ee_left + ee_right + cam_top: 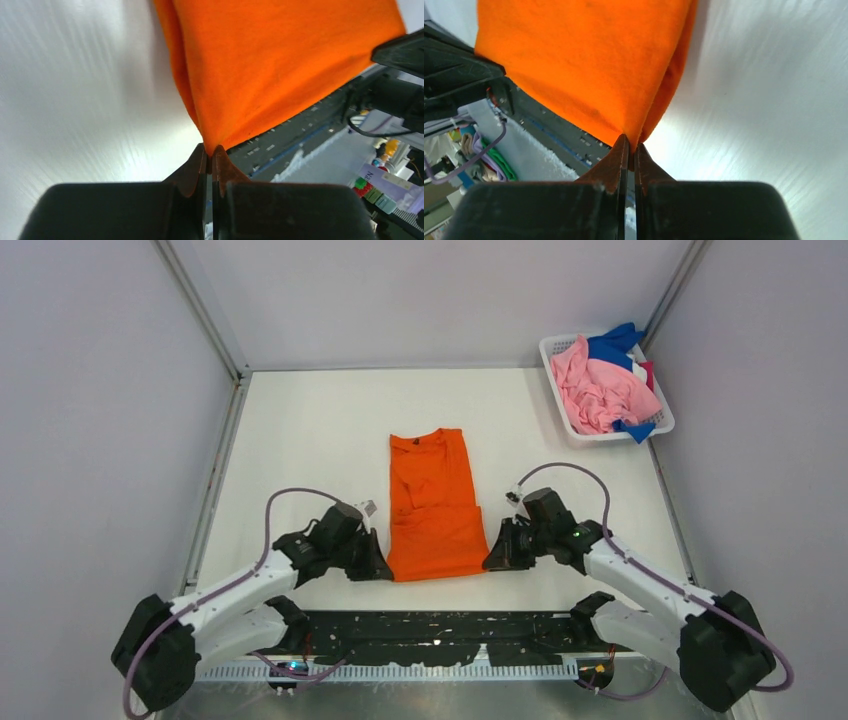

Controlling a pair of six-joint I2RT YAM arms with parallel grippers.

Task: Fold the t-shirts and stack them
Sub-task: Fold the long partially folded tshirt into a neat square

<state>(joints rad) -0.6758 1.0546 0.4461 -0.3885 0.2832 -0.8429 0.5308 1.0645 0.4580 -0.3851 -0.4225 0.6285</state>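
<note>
Orange t-shirt (pixel 432 505) lies flat on the table (pixel 300 460) as a narrow strip, with the collar at its far end and a folded edge at its near end.

Left gripper (pixel 375 565) is at the shirt's near-left corner, jaws pinched tight on the cloth. The left wrist view shows the orange fabric running right into the closed tips. Right gripper (pixel 495 555) is at the shirt's near-right corner with the same tight pinch, and the fabric fans out from its tips.

Step, as a judgement: the sides look already folded in and both near corners are now gripped, so this is the start of the next fold toward the collar.

Next move calls for lifting both corners together at an even height and carrying them over the shirt toward the collar. The cloth should stay taut between the arms so it doesn't sag or skew, and the corners should be let go only once the edges line up.

White basket (pixel 560 345) sits well off the shirt's far-right. It holds crumpled shirts: a pink one (pixel 600 390) on top, blue (pixel 612 343) poking out at the back and the near edge, and a sliver of magenta (pixel 648 373) at the right side. None of these are folded yet.
</note>
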